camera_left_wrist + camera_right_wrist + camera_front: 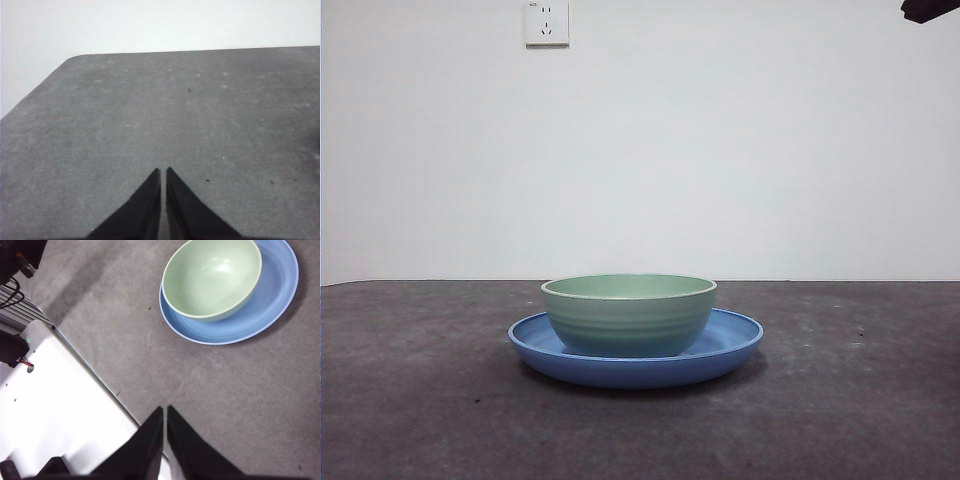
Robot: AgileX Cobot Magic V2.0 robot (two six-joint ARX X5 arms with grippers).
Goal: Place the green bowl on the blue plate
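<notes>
The green bowl (628, 313) stands upright inside the blue plate (730, 343) in the middle of the dark table. Both also show in the right wrist view, the bowl (212, 279) sitting off-centre on the plate (272, 295). My right gripper (164, 412) is shut and empty, held high above the table's edge, well away from the bowl. My left gripper (163, 174) is shut and empty over bare table, with no task object near it. A black arm tip (930, 10) shows at the top right corner of the front view.
A white wall with a power socket (547, 22) stands behind the table. The right wrist view shows a white base panel (60, 405) and cables beside the table's edge. The table's rounded far corner (75, 57) shows in the left wrist view.
</notes>
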